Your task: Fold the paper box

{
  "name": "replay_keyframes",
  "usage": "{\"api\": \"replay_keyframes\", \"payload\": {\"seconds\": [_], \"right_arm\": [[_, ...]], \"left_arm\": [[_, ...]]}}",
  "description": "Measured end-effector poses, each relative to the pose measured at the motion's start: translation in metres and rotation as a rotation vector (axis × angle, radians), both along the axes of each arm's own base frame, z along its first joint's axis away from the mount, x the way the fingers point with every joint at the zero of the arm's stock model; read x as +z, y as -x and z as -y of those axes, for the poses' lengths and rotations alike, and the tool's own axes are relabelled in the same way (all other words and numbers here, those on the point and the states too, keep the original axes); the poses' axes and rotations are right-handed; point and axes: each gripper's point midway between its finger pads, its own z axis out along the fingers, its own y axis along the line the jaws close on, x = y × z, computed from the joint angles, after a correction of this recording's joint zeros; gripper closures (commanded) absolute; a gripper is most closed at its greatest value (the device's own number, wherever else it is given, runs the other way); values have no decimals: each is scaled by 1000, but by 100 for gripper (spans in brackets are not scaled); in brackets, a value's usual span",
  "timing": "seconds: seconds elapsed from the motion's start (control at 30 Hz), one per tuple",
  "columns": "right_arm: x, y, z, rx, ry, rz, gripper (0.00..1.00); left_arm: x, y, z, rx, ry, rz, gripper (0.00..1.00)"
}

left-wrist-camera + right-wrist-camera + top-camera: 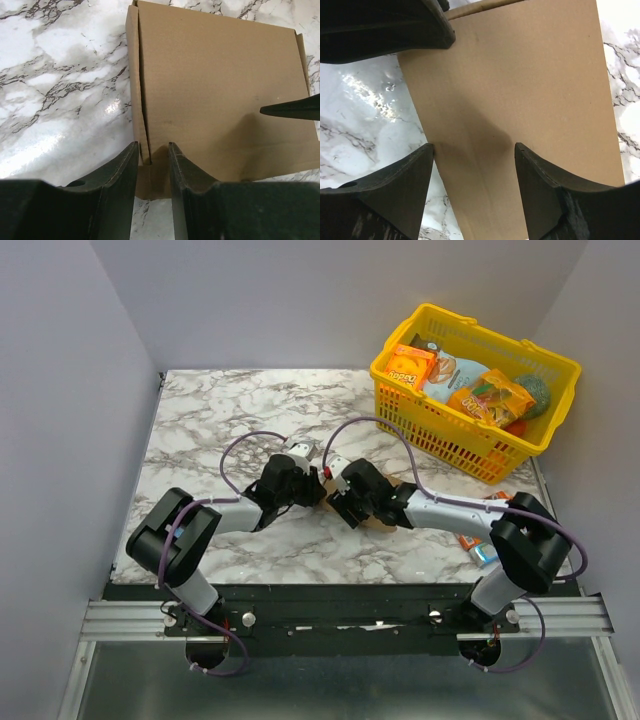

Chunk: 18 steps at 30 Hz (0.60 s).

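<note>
The paper box is a plain brown cardboard box, partly folded up, on the marble table. In the top view only slivers of the paper box show under the two grippers, which meet over it. My left gripper stands at the box's near left corner. Its jaws are a narrow gap apart, with a small tab and the end of a side-flap slit between them. My right gripper hovers open and wide over the flat panel of the paper box, with nothing between its fingers. One right fingertip shows in the left wrist view.
A yellow basket with snack packs and an orange box stands at the back right. A small packet lies by the right arm. Grey walls close in the table's left, back and right sides.
</note>
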Motion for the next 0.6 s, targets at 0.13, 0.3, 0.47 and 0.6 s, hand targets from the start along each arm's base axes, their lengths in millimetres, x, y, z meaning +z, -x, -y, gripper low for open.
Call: {"api": "replay_keyframes", "payload": {"seconds": [0.13,0.3,0.47,0.6], "right_arm": [[-4,-6,1,-11,35,9,28],[-10,-13,6,-39,78,26,32],[-10,-21,12,-73,112,53,45],[-11,-27,15,-88,144,74,49]], "left_arm": [[0,-1,0,0,2,5,63],[0,-4,1,-4,11,12,65],[1,-7,2,-7,24,19,66],[1,-8,2,-14,35,21,68]]}}
